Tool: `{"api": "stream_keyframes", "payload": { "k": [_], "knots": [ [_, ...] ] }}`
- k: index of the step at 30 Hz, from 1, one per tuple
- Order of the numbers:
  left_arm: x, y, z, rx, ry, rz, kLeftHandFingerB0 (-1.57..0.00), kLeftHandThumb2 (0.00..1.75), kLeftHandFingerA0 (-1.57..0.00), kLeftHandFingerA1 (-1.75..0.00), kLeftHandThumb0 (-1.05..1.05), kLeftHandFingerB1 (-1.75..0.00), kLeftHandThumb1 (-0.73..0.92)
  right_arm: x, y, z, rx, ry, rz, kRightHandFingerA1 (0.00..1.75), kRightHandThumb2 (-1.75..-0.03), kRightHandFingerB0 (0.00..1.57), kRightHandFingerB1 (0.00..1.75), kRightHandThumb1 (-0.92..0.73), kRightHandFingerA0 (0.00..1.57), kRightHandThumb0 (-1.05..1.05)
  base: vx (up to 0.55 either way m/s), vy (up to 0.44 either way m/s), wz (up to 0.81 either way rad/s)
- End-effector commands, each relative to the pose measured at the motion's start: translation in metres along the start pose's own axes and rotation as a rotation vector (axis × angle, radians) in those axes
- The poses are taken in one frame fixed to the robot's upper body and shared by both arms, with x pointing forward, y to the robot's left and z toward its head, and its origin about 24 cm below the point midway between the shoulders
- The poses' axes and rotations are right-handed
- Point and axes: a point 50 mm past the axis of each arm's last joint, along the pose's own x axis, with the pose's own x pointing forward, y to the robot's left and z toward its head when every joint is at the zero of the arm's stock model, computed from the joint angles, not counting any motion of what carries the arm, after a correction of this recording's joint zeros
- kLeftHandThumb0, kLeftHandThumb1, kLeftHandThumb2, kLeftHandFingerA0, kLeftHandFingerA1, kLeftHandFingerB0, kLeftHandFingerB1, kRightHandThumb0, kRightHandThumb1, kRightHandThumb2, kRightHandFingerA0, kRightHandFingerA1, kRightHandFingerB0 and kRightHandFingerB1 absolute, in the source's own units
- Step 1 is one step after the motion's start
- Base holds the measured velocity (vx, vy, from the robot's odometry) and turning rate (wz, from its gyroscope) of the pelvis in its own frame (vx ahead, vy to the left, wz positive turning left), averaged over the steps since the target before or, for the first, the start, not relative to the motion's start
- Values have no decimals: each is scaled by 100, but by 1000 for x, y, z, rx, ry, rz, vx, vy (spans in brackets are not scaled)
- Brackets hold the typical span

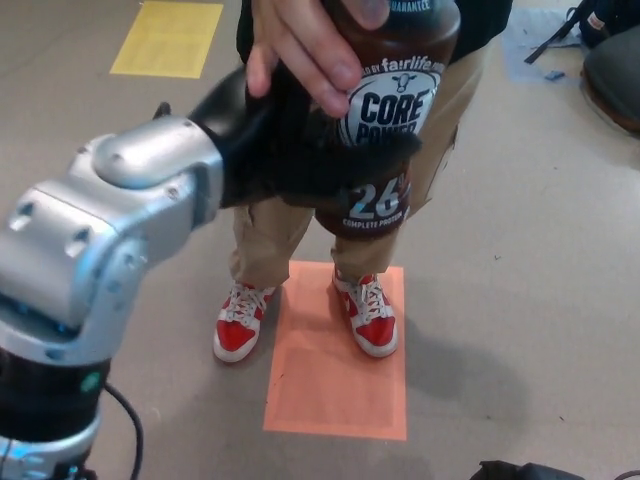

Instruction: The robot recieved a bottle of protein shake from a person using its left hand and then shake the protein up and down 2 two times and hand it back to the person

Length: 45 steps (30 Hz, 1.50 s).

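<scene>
A dark brown protein shake bottle [385, 120] with a "Core Power" label fills the upper middle of the head view. My left hand [290, 150] reaches in from the left, and its black fingers wrap around the bottle's middle. A person's hand [300, 45] grips the bottle's upper part from above, so both hands are on it. My silver left forearm [110, 230] takes up the left side. Part of my black right hand shows at the bottom right edge.
The person stands close in front of me in tan trousers and red-and-white shoes [240, 320] on an orange floor mat [340, 380]. A yellow mat [168, 38] lies at the far left. Dark bags [605, 50] sit at the upper right.
</scene>
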Motion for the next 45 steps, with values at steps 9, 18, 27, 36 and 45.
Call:
{"api": "stream_keyframes", "payload": {
  "k": [9, 18, 27, 36, 45],
  "knots": [
    [1, -3, -17, 84, -84, 118, -82, 82, -112, -111, -10, -101, 76, 2, -5, -2, -27, -19, -17, 89, -84, 77, 58, -75, 92, -41, 0, 0, 0],
    [0, -1, -26, 60, -83, 135, -76, 80, -106, -124, -13, -109, 76, 5, -7, -1, -26, -17, -15, 91, -85, 77, 58, -75, 93, -41, 0, 0, 0],
    [-13, -11, -91, -137, 43, 148, -72, 72, -92, -139, -14, -107, 81, 5, -7, 0, 8, -8, -7, 91, -82, 78, 58, -75, 93, -40, 0, 0, 0],
    [-24, -20, -158, -264, 144, 173, -78, 75, -89, -147, -16, -104, 78, 6, -7, 0, 25, -2, -3, 92, -77, 75, 60, -74, 87, -42, 0, 0, 0],
    [-36, -15, -196, -290, 228, 228, -80, 76, -93, -144, -15, -101, 77, 6, -9, 2, 43, -4, -44, 97, -82, 81, 58, -73, 96, -40, 0, 0, 0]
  ]
}}
